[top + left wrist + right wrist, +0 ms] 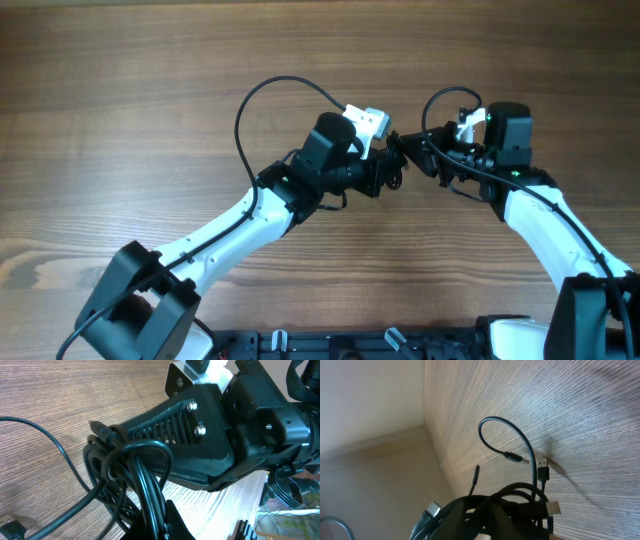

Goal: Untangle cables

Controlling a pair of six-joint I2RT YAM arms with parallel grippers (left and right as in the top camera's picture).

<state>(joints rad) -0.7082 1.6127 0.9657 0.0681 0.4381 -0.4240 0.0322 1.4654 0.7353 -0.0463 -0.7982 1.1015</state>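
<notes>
The cables [396, 172] are a small knotted black bundle held above the wooden table between my two grippers. My left gripper [384, 178] comes from the lower left and is shut on the bundle. In the left wrist view several cords [131, 477] run down between its fingers [161, 519]. My right gripper [410, 152] comes from the right. Its ribbed finger [165, 419] pinches the top of the knot. In the right wrist view the bundle [520, 502] wraps my fingers [487, 521]. A loose loop [506, 430] and metal plug ends [553, 508] stick out.
The wooden table [150, 120] fills the overhead view. Thick arm cables [262, 90] [445, 95] arch over the left wrist and the right wrist. The table's edge [427, 435] shows in the right wrist view. A black rail [400, 345] runs along the front.
</notes>
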